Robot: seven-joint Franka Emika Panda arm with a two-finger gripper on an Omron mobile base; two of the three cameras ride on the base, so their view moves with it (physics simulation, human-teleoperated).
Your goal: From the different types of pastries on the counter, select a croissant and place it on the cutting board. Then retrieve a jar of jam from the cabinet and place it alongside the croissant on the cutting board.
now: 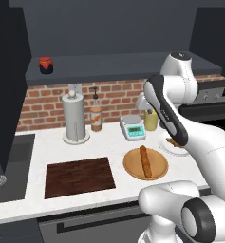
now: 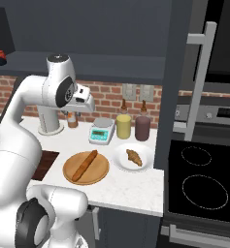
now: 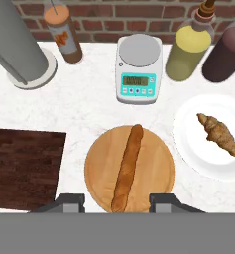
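White speckled counter (image 3: 94, 106) (brick wall (image 3: 139, 20) behind) bears a dark cutting board (image 3: 22, 166).

croissant: small golden-brown crescent pastry (image 3: 218, 134), lying flat on a white plate
cutting board: flat dark-brown rectangular wooden board (image 1: 79, 176), bare, on the white table
jam jar: tiny dark red-topped jar (image 1: 46, 65), upright on the cabinet ledge

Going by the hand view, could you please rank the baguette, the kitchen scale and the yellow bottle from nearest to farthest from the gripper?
1. Baguette, on the round wooden plate, just ahead of the gripper.
2. Kitchen scale, farther back, mid-counter.
3. Yellow bottle, by the brick wall, right.
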